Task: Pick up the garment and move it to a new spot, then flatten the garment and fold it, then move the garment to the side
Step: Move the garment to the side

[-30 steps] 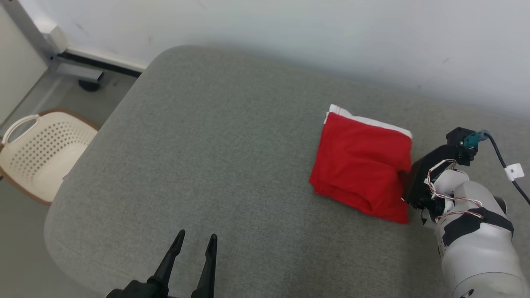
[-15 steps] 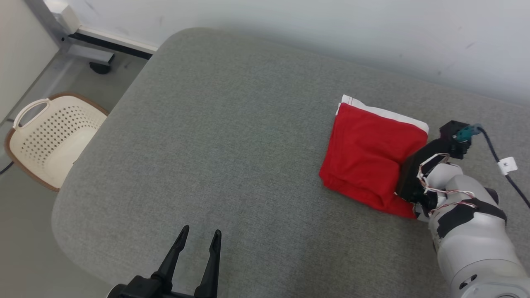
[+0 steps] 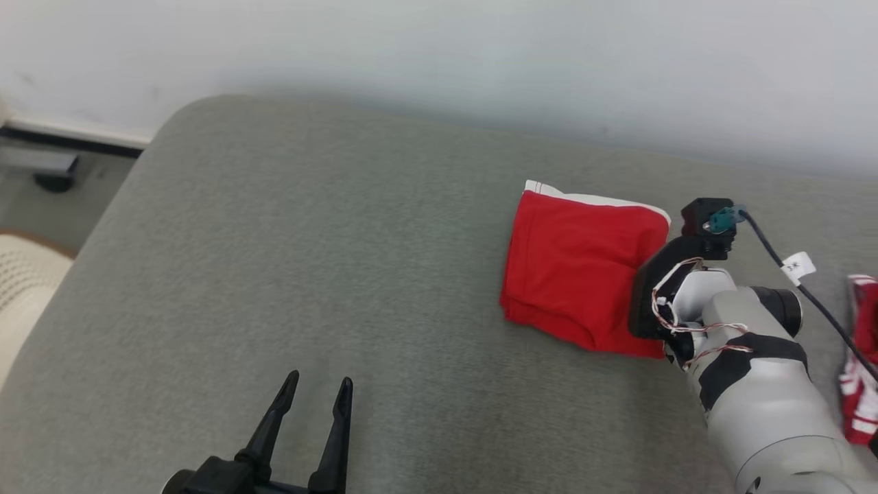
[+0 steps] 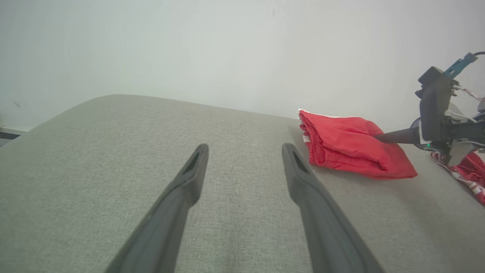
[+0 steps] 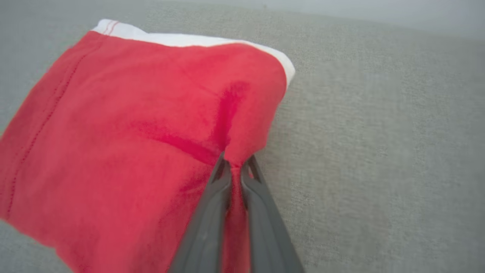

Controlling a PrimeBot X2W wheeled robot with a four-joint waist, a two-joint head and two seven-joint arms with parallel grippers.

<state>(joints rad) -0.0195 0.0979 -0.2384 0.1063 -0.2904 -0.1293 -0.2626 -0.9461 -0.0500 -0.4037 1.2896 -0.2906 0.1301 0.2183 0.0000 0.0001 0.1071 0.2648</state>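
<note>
**1. Garment.** The folded red garment (image 3: 576,267) lies on the grey upholstered surface (image 3: 343,274), close to the pale wall (image 3: 439,55). It forms a roughly square packet of stacked layers. A white band (image 5: 182,38) runs along the garment's edge nearest the wall.

**2. Right claw.** My right claw (image 5: 235,166) is at the garment's right edge. Its two fingers are drawn together on a pinch of the red cloth, and a crease runs from that pinch into the top layer. In the left wrist view the claw (image 4: 377,137) meets the garment low and nearly level. The rest of the garment rests on the surface.

**3. Left claw.** My left claw (image 3: 317,387) is well apart from the garment, to its left and nearer to me. Its fingers are spread wide with nothing between them, over bare upholstery.

**4. Surroundings.**
- A second red-and-white cloth (image 3: 861,357) lies to the garment's right, beyond my right forearm.
- A black cable with a white tag (image 3: 799,264) runs between the garment and that cloth.
- Part of a cream basket (image 3: 20,288) sits far to the garment's left, off the surface.
</note>
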